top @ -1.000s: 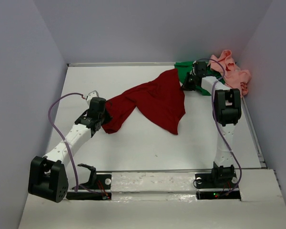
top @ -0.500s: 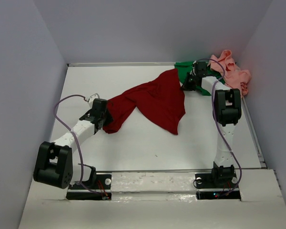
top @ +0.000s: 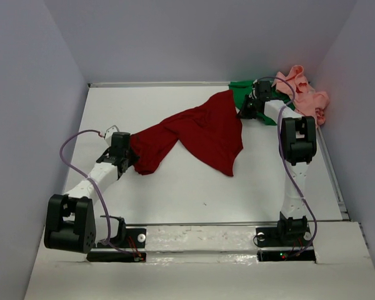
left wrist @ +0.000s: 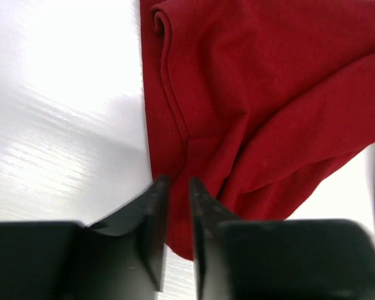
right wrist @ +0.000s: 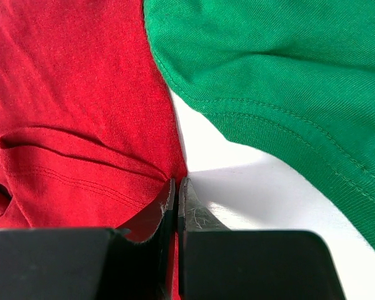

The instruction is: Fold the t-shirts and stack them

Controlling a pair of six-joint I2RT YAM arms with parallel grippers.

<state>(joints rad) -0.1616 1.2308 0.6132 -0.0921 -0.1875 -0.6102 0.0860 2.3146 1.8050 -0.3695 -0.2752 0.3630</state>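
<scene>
The dark red t-shirt (top: 200, 131) lies spread and crumpled across the middle of the table. My left gripper (top: 127, 155) is at its left end. In the left wrist view, the left gripper (left wrist: 177, 181) stands narrowly open over the hem of the dark red t-shirt (left wrist: 269, 94), and bare table shows through the gap. My right gripper (top: 242, 114) is at the shirt's far right corner. The right wrist view shows this gripper (right wrist: 177, 182) shut on the edge of the dark red t-shirt (right wrist: 69, 94), beside the green t-shirt (right wrist: 287, 62). The green t-shirt (top: 240, 92) and pink t-shirt (top: 307, 95) are bunched at the back right.
White walls (top: 37, 125) close in the table on the left, back and right. The right arm's upper link (top: 297, 140) stands over the table's right side. A purple cable (top: 81, 140) loops beside the left arm.
My left gripper has drawn back to the left along the dark red shirt's end, and the left arm's elbow has dropped toward its base. The right arm has not moved.
</scene>
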